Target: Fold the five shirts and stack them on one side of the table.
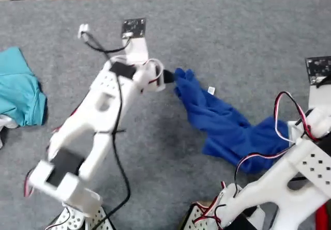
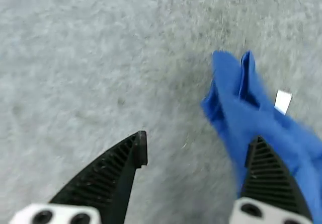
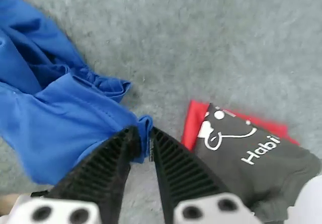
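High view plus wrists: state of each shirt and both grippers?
blue shirt: unfolded, crumpled on the table.
left gripper: open, at the blue shirt's end.
right gripper: shut on the blue shirt's edge.
teal shirt: bunched at the table's side, not neatly folded.
grey shirt: folded, lying on the red shirt.
red shirt: folded, under the grey shirt.
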Motion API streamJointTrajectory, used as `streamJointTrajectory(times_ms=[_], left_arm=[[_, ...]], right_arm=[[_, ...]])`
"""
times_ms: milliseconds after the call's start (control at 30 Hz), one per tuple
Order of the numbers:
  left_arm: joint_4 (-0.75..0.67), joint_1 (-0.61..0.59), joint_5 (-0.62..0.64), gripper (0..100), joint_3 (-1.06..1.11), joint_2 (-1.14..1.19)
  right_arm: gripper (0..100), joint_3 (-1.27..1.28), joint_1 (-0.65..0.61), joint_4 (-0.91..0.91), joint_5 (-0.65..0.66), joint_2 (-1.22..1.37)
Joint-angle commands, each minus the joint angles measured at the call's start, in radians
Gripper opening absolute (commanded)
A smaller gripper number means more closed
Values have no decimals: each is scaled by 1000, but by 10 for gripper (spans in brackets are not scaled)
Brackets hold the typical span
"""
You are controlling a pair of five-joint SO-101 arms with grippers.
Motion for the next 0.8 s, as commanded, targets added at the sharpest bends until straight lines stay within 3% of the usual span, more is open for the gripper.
streamJointTrajectory(times_ms=[0, 433, 767], left_arm=[[66, 32, 52, 318, -334, 180], [413, 74, 52, 313, -1181, 820], [562, 78, 52, 100, -1579, 1004]], right_arm=[[6, 24, 15, -28, 3, -19], [6, 61, 19, -48, 3, -19], [6, 61, 18, -48, 3, -16]])
